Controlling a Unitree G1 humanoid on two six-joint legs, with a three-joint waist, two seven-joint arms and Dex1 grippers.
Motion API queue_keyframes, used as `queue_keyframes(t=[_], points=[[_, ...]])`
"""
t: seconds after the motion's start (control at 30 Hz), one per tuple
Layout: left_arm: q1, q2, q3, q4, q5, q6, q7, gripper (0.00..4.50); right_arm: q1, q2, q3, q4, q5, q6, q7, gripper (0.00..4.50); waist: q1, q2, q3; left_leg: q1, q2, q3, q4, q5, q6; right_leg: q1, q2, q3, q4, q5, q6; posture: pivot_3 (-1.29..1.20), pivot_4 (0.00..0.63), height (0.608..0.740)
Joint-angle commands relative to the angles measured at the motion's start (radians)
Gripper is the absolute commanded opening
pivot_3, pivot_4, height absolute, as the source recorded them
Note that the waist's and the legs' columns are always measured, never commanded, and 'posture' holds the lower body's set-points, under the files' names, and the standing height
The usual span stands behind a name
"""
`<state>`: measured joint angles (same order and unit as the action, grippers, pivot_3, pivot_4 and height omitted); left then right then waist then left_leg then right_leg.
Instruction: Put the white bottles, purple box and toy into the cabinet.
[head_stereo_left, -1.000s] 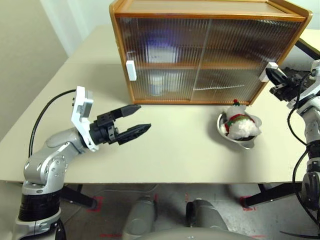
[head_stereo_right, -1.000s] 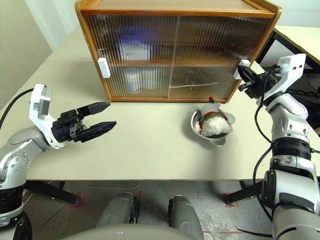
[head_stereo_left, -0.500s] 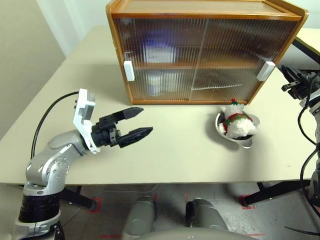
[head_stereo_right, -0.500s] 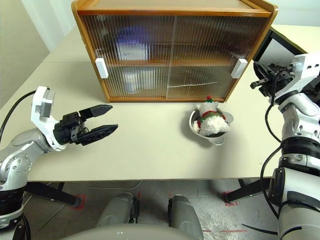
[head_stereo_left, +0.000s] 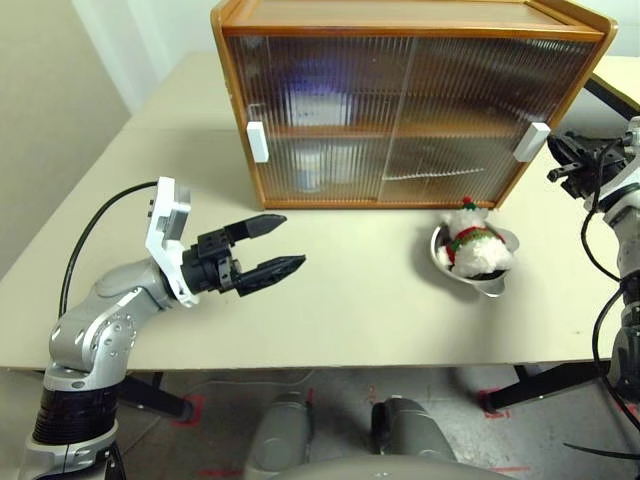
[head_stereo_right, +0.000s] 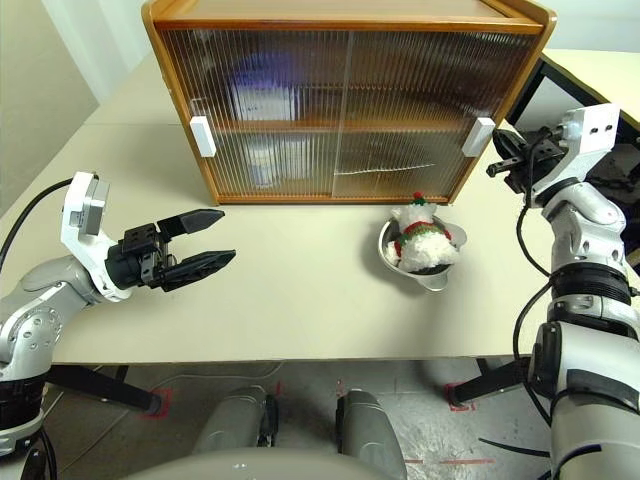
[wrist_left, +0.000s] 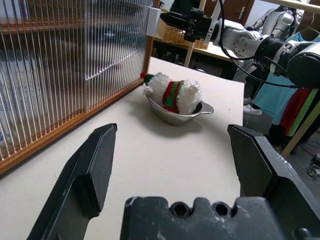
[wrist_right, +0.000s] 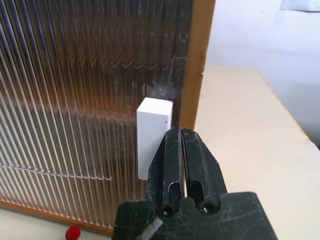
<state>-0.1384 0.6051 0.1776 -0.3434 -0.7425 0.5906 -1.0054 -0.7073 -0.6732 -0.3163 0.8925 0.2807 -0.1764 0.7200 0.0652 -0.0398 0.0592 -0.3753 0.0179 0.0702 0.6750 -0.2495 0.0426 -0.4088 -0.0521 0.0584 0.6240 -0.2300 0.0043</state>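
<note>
Closed jaws on the right gripper (wrist_right: 181, 131) point at the white handle (wrist_right: 154, 137) of the right sliding door of the cabinet (head_stereo_left: 400, 40), close to it at the cabinet's right end, and hold nothing. A second ago this gripper was right at the handle, half a second ago it had drawn off to the right, and now it has come in toward the handle again; both doors are closed as before. I judge that the robot is trying again to catch the handle and push the door open, because the toy (head_stereo_left: 472, 245) is the one task thing outside. It lies in the steel bowl (head_stereo_left: 495, 284) on the tabletop, just in front of the cabinet's right part, toward the table's right edge. The left gripper (head_stereo_left: 272, 245) has not moved; its jaws stand wide and empty over the tabletop near the front edge, on the left half. Behind the ribbed left door a purple shape shows on the upper shelf and a pale one below; I cannot tell more. The right wrist view shows the shut fingers just beside the handle; the head views cannot settle that gap. The left wrist view shows the toy's red and green scarf.
</note>
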Motion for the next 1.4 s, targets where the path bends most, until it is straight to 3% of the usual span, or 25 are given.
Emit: queue_keyframes(t=[0.03, 0.37, 0.63, 1.1, 1.4], points=[[0.017, 0.013, 0.004, -0.015, -0.006, -0.009, 0.003, 4.5, -0.024, 0.02, 0.021, 0.012, -0.009, -0.002, 0.024, 0.03, -0.001, 0.0, 0.0, 0.0, 0.0, 0.0, 0.0, 0.0, 0.0, 0.0, 0.0, 0.0, 0.0, 0.0, 0.0, 0.24, 0.015, 0.74], [0.02, 0.021, 0.007, -0.017, -0.012, -0.007, 0.013, 4.5, -0.037, 0.089, 0.057, -0.055, -0.005, 0.024, 0.065, 0.03, 0.0, 0.0, 0.0, 0.002, 0.0, 0.0, -0.008, 0.0, 0.0, 0.0, 0.0, 0.0, -0.001, -0.001, 0.0, 0.24, 0.019, 0.74], [0.019, 0.025, 0.006, -0.022, -0.024, 0.005, 0.016, 4.5, -0.024, 0.183, 0.091, -0.154, 0.007, 0.059, 0.085, 0.03, -0.001, 0.0, 0.0, 0.002, 0.001, -0.001, -0.011, 0.001, 0.001, -0.002, 0.001, -0.002, 0.0, 0.003, 0.009, 0.25, 0.022, 0.74], [0.007, -0.034, 0.02, -0.044, -0.043, -0.056, 0.06, 4.5, 0.012, 0.353, 0.168, -0.306, 0.013, 0.117, 0.072, 0.03, 0.007, 0.003, 0.002, 0.002, 0.003, -0.001, -0.012, -0.002, -0.003, -0.004, 0.001, -0.004, 0.001, 0.002, 0.007, 0.26, 0.035, 0.74], [-0.016, -0.051, 0.052, -0.028, -0.079, -0.072, 0.089, 4.5, 0.079, 0.347, 0.173, -0.499, 0.023, 0.232, 0.015, 0.03, 0.008, 0.004, 0.004, 0.001, 0.003, -0.002, -0.012, -0.003, -0.005, -0.004, 0.0, -0.005, 0.001, 0.001, 0.004, 0.25, 0.041, 0.74]])
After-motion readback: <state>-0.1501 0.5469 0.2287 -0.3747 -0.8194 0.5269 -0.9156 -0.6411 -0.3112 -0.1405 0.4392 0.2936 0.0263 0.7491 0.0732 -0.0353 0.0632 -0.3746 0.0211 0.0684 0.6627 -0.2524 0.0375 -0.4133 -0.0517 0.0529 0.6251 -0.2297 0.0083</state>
